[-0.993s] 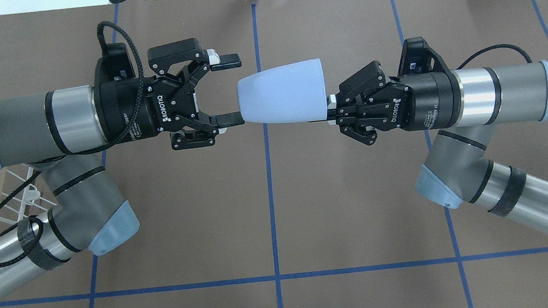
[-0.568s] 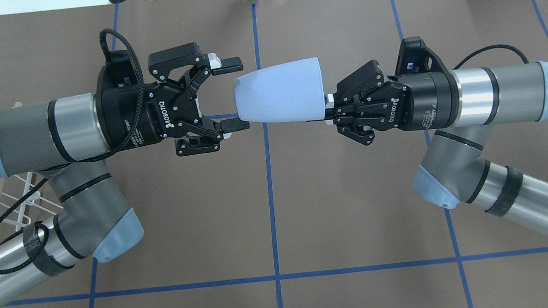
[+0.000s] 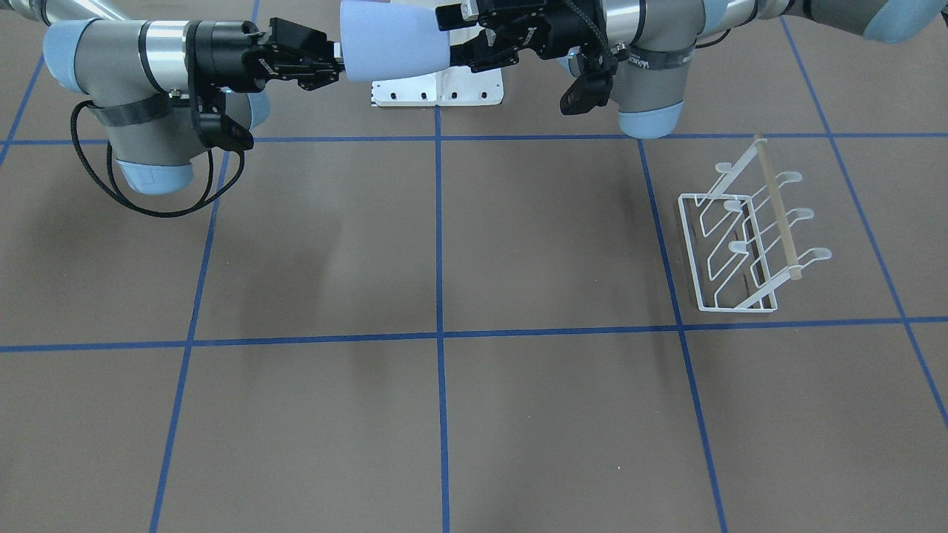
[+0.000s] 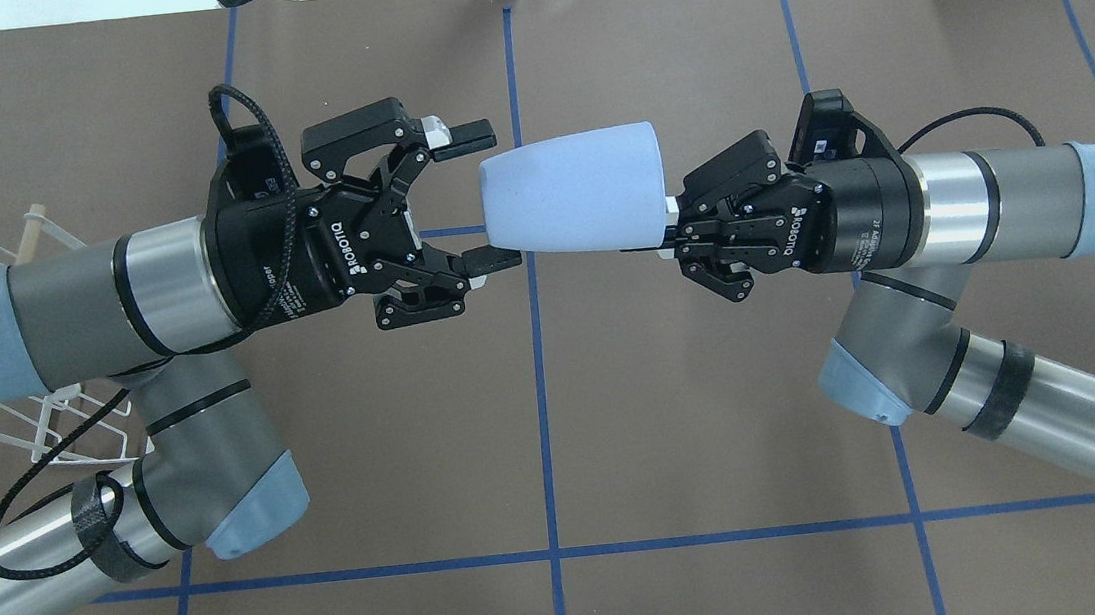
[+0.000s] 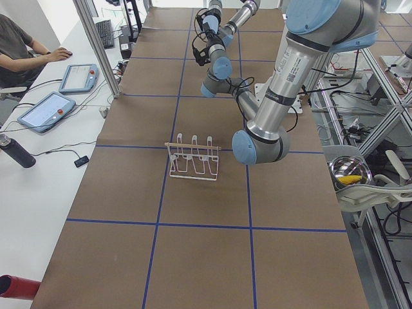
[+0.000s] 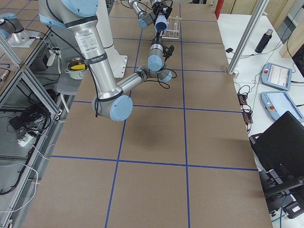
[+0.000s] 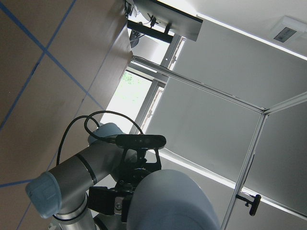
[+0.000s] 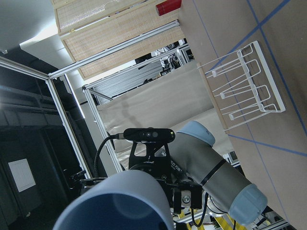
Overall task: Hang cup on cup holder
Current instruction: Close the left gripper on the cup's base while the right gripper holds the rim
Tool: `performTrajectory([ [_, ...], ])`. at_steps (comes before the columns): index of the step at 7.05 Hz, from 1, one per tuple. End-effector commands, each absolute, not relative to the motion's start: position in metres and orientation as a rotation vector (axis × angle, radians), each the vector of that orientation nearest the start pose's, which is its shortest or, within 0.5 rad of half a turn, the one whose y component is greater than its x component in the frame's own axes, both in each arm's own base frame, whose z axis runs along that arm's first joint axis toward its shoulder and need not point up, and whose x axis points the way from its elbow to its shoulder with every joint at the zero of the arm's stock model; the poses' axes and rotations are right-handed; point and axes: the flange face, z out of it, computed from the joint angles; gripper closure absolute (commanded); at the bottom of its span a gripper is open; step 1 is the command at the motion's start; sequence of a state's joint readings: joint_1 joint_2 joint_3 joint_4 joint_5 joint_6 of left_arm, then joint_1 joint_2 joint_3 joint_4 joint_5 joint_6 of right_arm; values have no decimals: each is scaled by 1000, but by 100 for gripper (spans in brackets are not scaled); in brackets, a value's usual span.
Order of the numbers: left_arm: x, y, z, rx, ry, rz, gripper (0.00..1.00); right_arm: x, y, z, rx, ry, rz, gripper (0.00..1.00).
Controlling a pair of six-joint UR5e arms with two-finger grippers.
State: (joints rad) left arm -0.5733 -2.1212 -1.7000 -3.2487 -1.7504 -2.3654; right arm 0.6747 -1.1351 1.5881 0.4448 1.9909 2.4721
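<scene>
We see the right gripper (image 4: 668, 226) pinching the cup (image 4: 571, 190) at its rim, holding it horizontal in the air over the table (image 4: 678, 415). The left gripper (image 4: 489, 197) is spread, one finger on either side of the cup's base. The holder (image 3: 777, 207) stands on the table, well apart.

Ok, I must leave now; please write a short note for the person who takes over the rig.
Right gripper: shut on the cup at its wide rim, holding it level above the table.
Left gripper: open, fingers either side of the cup's narrow end.
Cup holder: on the table at the robot's left, prongs all free.
Done: cup lifted, offered for hand-over.
Left: left gripper closes, right releases, cup goes on a prong.
</scene>
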Motion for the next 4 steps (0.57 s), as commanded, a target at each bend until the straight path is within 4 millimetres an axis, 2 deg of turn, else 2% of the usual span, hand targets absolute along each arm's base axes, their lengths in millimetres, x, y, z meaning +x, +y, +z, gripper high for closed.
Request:
performTrajectory([
  [1,380,-383,138,-350,2366,-464,2,-345,-387,243,-465,-2337,223,100],
  [4,389,-378,137,-368,2360,-455,2,-345,-387,244,-463,-2337,225,100],
])
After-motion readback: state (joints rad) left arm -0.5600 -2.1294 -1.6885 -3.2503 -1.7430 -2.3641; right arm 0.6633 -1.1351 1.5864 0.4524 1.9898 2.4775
